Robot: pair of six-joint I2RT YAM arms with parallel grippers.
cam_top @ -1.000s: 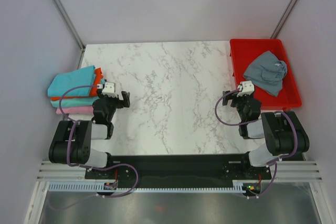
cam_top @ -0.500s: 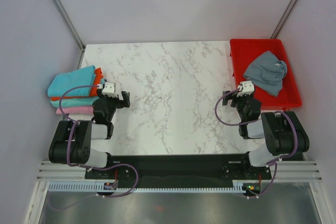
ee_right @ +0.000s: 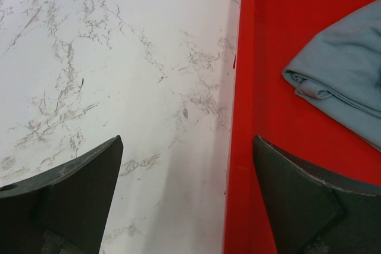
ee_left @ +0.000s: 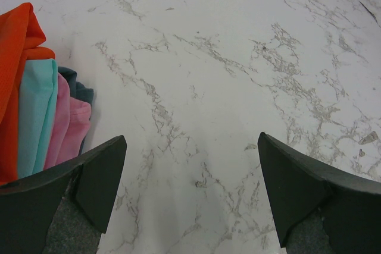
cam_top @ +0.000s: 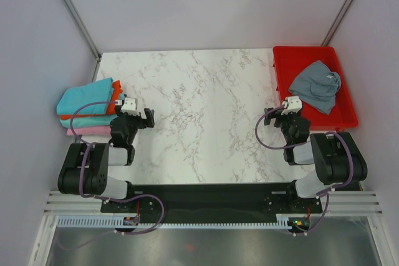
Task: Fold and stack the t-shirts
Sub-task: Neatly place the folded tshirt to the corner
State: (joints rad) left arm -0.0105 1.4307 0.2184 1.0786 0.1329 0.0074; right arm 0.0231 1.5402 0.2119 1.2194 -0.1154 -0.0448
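Grey t-shirt (cam_top: 316, 85) lies crumpled in red tray (cam_top: 346, 119), far right of table (cam_top: 199, 91); it looks to be the only one unfolded. Stack of folded shirts (cam_top: 87, 105) (turquoise, orange-red, teal, pink) sits at left edge. Right gripper (cam_top: 272, 116) hovers just beside tray, jaws wide apart, empty. Left gripper (cam_top: 147, 118) is likewise apart and empty, near stack.

Step, as judged: fetching the last shirt. Next move calls for right arm to reach into tray, pinch cloth, and bring it onto open marble.

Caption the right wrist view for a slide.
Open right gripper poised where marble table meets red tray; a crumpled grey t-shirt lies in the tray.
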